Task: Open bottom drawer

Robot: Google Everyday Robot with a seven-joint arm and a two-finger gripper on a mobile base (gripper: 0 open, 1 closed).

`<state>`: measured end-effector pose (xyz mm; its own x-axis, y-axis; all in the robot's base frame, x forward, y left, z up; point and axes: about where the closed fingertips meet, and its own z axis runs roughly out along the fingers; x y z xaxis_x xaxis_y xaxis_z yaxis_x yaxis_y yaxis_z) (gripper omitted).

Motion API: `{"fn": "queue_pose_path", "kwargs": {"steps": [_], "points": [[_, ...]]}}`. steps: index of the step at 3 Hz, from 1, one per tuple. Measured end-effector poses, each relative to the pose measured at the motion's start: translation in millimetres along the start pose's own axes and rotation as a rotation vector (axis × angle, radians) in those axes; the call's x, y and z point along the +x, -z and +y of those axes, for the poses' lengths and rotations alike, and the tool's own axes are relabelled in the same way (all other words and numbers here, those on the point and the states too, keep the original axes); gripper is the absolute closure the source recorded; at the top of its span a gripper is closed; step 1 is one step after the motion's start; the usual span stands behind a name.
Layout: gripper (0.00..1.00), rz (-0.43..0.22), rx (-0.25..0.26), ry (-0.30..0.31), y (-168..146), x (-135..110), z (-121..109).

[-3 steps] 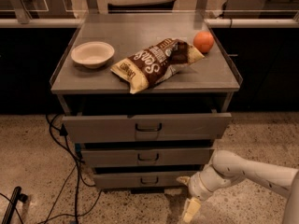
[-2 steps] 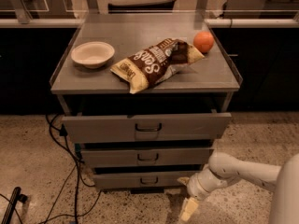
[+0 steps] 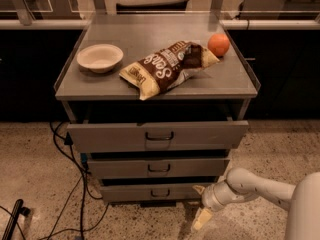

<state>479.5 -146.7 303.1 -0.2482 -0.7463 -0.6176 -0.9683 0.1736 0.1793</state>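
Hovering my gripper (image 3: pixel 201 204), spread and empty, right of the bottom drawer (image 3: pixel 130 192). Stiff metal, likely light; I'd hook its loop handle (image 3: pixel 160 192).

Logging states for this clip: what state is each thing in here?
bottom drawer: protrudes least, handle untouched.
middle drawer: partly out.
top drawer: out farthest.
bowl: upright, empty.
chip bag: lying flat.
orange: whole.
gripper: open, empty, low beside bottom drawer's right end.
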Motion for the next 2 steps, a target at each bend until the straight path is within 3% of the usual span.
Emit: {"fn": "queue_pose_path", "kwargs": {"steps": [2], "points": [[0.00, -0.115, 0.058, 0.080, -21.4, 1.0, -38.7]]}}
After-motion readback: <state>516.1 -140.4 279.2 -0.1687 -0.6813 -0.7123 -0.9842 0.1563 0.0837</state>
